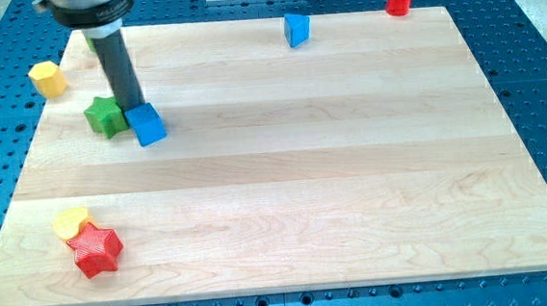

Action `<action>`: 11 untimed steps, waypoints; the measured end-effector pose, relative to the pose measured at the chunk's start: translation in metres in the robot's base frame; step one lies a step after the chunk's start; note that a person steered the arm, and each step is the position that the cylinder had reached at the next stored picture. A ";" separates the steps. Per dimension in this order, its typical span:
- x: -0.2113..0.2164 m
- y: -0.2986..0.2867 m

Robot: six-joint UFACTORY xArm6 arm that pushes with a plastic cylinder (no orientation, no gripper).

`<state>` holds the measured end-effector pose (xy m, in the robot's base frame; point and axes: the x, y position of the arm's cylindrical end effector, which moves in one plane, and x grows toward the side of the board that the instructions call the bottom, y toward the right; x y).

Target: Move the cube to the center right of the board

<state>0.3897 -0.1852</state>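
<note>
A blue cube (146, 123) sits on the wooden board (294, 171) at the view's upper left. My tip (131, 107) stands right behind the cube, touching or almost touching its top-left edge. A green star-shaped block (105, 116) lies just left of the cube and of my tip.
A second blue block (296, 29) stands near the board's top edge. A red cylinder (398, 0) sits on the board's top edge at the right. A yellow block (47, 79) lies on the board's left edge. A yellow block (70, 222) and a red star (95, 248) touch at the lower left.
</note>
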 end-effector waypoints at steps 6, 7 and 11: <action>-0.010 0.229; -0.010 0.247; 0.012 0.248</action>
<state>0.4020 0.0623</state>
